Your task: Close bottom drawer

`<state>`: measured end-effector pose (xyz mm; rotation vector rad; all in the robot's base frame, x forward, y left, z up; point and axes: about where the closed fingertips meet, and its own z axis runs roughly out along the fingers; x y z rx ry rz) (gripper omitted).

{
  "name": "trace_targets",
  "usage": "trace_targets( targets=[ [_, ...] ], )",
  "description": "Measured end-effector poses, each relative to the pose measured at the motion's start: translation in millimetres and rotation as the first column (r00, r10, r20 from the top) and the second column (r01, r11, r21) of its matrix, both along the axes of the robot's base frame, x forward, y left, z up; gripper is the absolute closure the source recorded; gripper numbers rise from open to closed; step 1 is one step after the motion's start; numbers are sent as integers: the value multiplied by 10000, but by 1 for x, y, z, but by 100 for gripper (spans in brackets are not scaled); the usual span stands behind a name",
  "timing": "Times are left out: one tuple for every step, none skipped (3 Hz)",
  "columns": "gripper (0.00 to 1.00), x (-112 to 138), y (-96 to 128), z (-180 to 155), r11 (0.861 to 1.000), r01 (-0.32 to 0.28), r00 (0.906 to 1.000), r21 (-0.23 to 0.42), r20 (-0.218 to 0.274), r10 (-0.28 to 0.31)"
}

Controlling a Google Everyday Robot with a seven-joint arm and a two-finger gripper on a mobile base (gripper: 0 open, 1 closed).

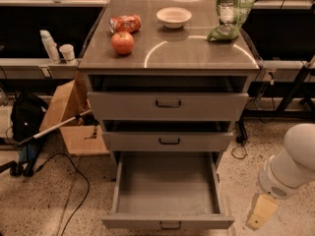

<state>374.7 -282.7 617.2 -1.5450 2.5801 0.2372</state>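
The grey cabinet [197, 53] stands in the middle of the room on a speckled floor [44, 205]. It has three drawers.

The bottom drawer [167, 188] is pulled far out toward the camera. You can see right down into its deep grey tray. Its small black handle [170, 225] is on the front, at the low edge of the view. The top drawer [167, 106] and the middle drawer [167, 141] each stick out just a bit, with a dark gap above each one.

The robot's white arm [295, 156] is at the right, low down. The gripper [261, 211] hangs from it, cream in colour, just right of the bottom drawer's front corner and not touching it. I cannot tell if the gripper is open or shut.

A brown box [69, 114] sits on the floor left of the cabinet. A black bag [25, 117] lies further left.

On top of the cabinet, a green bag [230, 14] leans at the back right. It has print on it, but the words cannot be read. A white bowl [173, 17] sits at the back middle. A red apple [122, 42] sits at the left, with a red can [125, 23] just behind it. Its print cannot be read either.

A white bottle [49, 45] and a small cup [67, 53] stand on a ledge to the left.
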Motion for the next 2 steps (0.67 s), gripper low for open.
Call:
trace_targets(
  targets=[
    [0,-7,0,-16,10000,61,9996,-49,-260,-63],
    [17,-13,3,-29,10000,-15,9992,12,-392,15]
  ],
)
